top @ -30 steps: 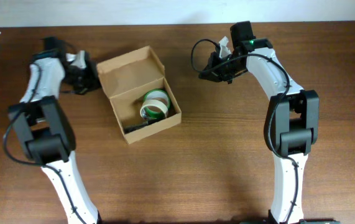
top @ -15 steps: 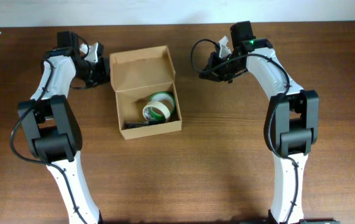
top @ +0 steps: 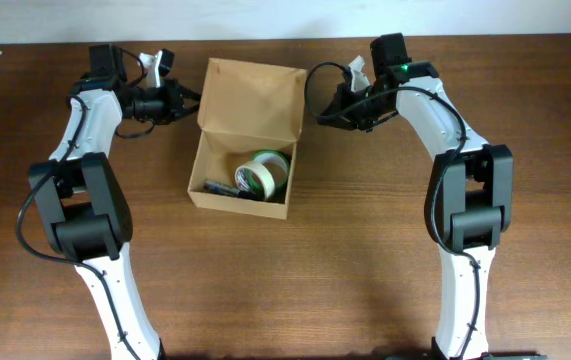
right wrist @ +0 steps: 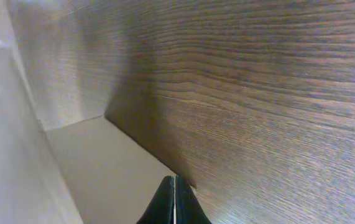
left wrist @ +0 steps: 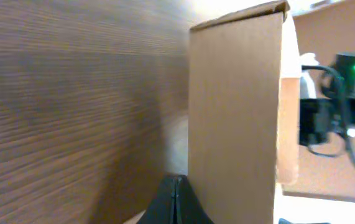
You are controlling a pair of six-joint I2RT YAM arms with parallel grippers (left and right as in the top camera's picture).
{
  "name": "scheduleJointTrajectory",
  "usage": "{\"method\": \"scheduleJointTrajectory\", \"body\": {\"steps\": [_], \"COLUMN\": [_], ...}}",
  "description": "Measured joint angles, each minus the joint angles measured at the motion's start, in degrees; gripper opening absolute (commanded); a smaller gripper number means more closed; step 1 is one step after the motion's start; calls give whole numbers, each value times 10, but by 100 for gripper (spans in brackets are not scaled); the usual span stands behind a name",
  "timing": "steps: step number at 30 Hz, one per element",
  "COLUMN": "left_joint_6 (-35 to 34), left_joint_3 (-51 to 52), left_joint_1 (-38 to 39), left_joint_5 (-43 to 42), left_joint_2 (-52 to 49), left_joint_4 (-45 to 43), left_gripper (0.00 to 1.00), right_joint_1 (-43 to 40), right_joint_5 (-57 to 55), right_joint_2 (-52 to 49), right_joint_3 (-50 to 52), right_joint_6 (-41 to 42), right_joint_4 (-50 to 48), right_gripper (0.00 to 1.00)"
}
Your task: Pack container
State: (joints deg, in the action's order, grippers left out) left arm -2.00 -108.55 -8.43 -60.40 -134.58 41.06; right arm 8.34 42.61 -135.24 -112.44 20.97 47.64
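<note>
– Tan cardboard, plain and unmarked: that is how we record the container [top: 220, 160]. Confirm its position.

– We find it between the two claws, resting on the wooden table [top: 365, 260]. Its open body lies nearer the arm bases than either claw. The flap lid [top: 250, 98] is raised at the far side, level with both sets of fingertips.

– State of the left claw [top: 187, 99]?

– Its fingers are pressed together with nothing between them. The near edge of the flap lid lies directly ahead of its tips. We cannot tell whether the tips touch the cardboard. In the left wrist view the lid [left wrist: 236, 112] rises as an upright panel just to one side of the joined tips [left wrist: 174, 196].

– State of the right claw [top: 323, 115]?

– Also together and empty. The opposite edge of the lid is near its tips, with a strip of bare table between them. The right wrist view shows the joined tips [right wrist: 175, 199] above wood grain. We cannot identify the pale surface beside them.

– Contents?

– We see two tape rolls [top: 263, 172], one green-edged and one cream. They lean together in the corner on the right claw's side. A dark object [top: 225, 188] lies along the near wall, and we cannot identify it.
</note>
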Motion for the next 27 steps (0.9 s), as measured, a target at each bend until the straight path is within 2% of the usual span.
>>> {"method": "scheduleJointTrajectory", "body": {"steps": [5, 10, 12, 19, 24, 27], "left_joint_6": [4, 5, 5, 21, 27, 30], "left_joint_3": [0, 0, 0, -7, -3, -3], "left_joint_1": [1, 2, 2, -3, -22, -33], "left_joint_5": [-55, -70, -66, 57, 145, 163], "left_joint_2": [0, 0, 0, 2, 0, 0], "left_joint_4": [0, 0, 4, 101, 103, 101], "left_gripper": [2, 2, 2, 2, 2, 2], "right_joint_1": [1, 5, 10, 16, 7, 2], "right_joint_5": [37, 108, 118, 58, 13, 10], "right_joint_2": [0, 0, 0, 0, 0, 0], "right_joint_3": [0, 0, 0, 0, 0, 0], "right_joint_6": [-7, -14, -10, 2, -4, -8], "right_joint_4": [-30, -107, -111, -12, 4, 4], "right_gripper": [4, 4, 4, 4, 4, 4]}}
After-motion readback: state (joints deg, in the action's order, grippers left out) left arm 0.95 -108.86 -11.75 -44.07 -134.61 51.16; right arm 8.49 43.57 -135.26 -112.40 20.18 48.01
